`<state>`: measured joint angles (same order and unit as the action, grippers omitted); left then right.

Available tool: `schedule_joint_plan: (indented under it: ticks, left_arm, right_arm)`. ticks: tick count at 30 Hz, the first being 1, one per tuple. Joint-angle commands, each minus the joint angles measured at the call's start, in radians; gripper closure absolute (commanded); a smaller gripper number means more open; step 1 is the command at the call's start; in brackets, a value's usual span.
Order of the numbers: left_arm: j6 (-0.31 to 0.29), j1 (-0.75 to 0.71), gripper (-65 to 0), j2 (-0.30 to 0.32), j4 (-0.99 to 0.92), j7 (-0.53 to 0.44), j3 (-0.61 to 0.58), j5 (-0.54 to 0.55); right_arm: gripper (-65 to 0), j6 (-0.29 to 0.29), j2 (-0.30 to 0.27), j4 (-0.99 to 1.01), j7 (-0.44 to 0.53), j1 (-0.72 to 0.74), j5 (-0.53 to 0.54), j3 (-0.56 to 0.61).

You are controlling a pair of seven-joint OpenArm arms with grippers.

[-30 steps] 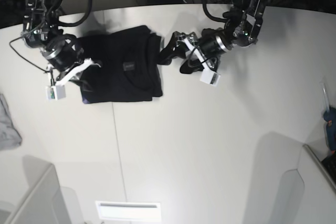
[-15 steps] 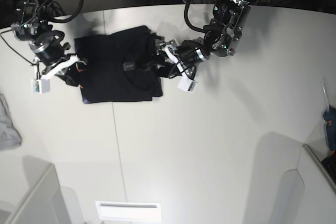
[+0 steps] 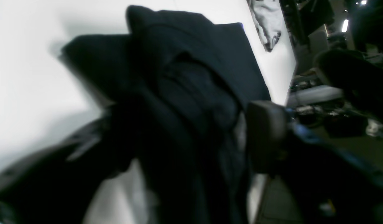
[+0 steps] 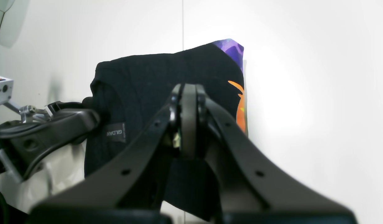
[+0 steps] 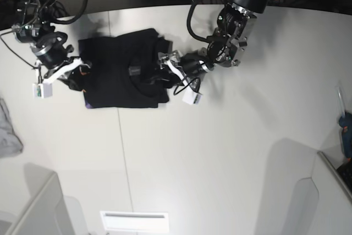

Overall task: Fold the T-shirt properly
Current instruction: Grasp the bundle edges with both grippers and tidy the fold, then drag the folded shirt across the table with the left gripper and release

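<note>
At the far left edge of the base view a small grey cloth [image 5: 8, 130] lies on the white table [image 5: 220, 152], well apart from everything else. Next comes the right claw [image 5: 76, 75], its two fingers pressed flat together with nothing between them, held above the T-shirt [image 5: 118, 78]; the right wrist view shows the shirt's edge lying flat on the table, and purple and orange print [image 4: 238, 93] showing along the turned-up corner. The black T-shirt itself lies partly folded on the far part of the table, between the two arms, with a small label [image 4: 115, 132] reading GILDAN visible near the collar. To its right, the left claw [image 5: 159, 72] reaches in over the shirt's bunched right side, its fingers parted with dark folds of cloth lying between them. The left wrist view is blurred, so whether the fingers actually press on the cloth cannot be told. A small white camera block [image 5: 192, 97] hangs beside that arm, over bare table.
</note>
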<state>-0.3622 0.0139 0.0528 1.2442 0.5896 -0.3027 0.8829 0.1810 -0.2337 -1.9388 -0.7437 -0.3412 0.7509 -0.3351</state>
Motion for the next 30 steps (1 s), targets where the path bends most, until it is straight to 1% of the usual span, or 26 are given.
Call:
schedule_joint_plan:
  ticks: [1,4,6,8,11,14,16,18,19,22,24,25,30]
  left_arm:
    - [0.033,-0.009,-41.3,0.005,-0.01,0.034,0.0,-0.023]
    - [0.033,-0.007,-23.0,0.006,-0.01,0.034,-0.002,-0.023]
    - [0.033,-0.007,-13.5,0.006,-0.01,0.039,-0.002,-0.023]
    - [0.033,-0.007,-6.7,0.006,-0.01,0.04,-0.002,-0.023]
    - [0.033,-0.005,0.0,0.011,-0.01,0.04,0.0,-0.023]
    - [0.035,0.007,0.0,0.014,-0.002,0.048,-0.003,-0.023]
    - [0.035,0.018,0.0,0.034,-0.001,0.097,-0.01,-0.023]
    - [0.036,0.053,0.0,0.052,0.001,0.154,-0.037,-0.023]
    - [0.044,0.064,0.0,0.065,0.001,0.168,-0.054,-0.023]
    - [0.121,0.093,0.0,0.098,0.018,0.181,-0.112,-0.023]
    - [0.159,0.12,0.0,0.127,0.045,0.185,-0.158,-0.023]
    - [0.168,0.133,0.0,0.147,0.059,0.185,-0.184,-0.023]
    - [0.17,0.208,0.0,0.233,0.113,0.188,-0.31,-0.021]
  right_arm:
    - [0.0,0.01,-0.011,-0.015,0.026,0.009,0.011,-0.011]
    - [0.0,0.01,-0.011,-0.015,0.029,0.009,0.011,-0.011]
    - [0.0,0.01,-0.011,-0.015,0.029,0.009,0.011,-0.011]
    - [0.0,0.01,-0.011,-0.015,0.029,0.009,0.011,-0.011]
    - [0.0,0.01,-0.011,-0.015,0.029,0.008,0.011,-0.011]
    - [0.0,0.01,-0.011,-0.015,0.029,-0.006,0.011,-0.029]
    - [0.0,0.01,-0.006,-0.015,0.029,-0.011,0.011,-0.057]
    - [0.0,0.01,0.01,-0.015,0.025,-0.014,0.011,-0.085]
    - [0.0,0.01,0.012,-0.015,0.023,-0.019,0.011,-0.1]
    - [0.0,0.01,0.012,-0.015,0.023,-0.037,0.011,-0.121]
    - [0.0,0.01,0.013,-0.015,0.023,-0.058,0.011,-0.137]
    - [0.0,0.01,0.024,-0.015,0.023,-0.068,0.011,-0.146]
    - [0.0,0.01,0.09,-0.015,0.023,-0.106,0.011,-0.218]
